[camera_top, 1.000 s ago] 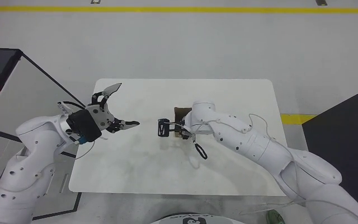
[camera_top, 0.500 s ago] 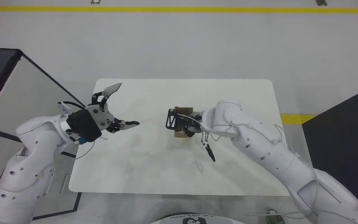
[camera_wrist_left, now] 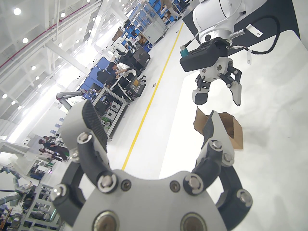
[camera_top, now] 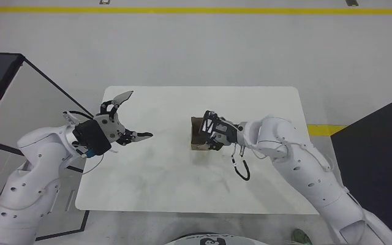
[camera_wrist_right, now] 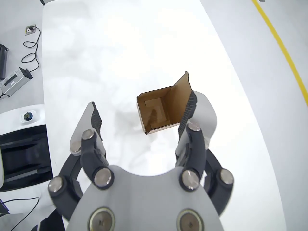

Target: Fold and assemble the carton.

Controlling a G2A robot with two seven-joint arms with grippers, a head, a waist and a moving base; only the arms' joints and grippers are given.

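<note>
A small brown carton stands on the white table about midway from left to right. Its top is open, with one flap standing upright. My right gripper hovers just above it, open, one finger beside the upright flap and the other over bare table. From the left wrist, the right gripper hangs open over the carton. My left gripper is open and holds nothing, over the table's left part, well apart from the carton.
A black cable loop hangs from the right arm over the table. A black frame stands beyond the table's left edge. A yellow floor line runs behind the table.
My right gripper has drawn back to the right, from the carton's left side to above it. The left arm has kept still.
</note>
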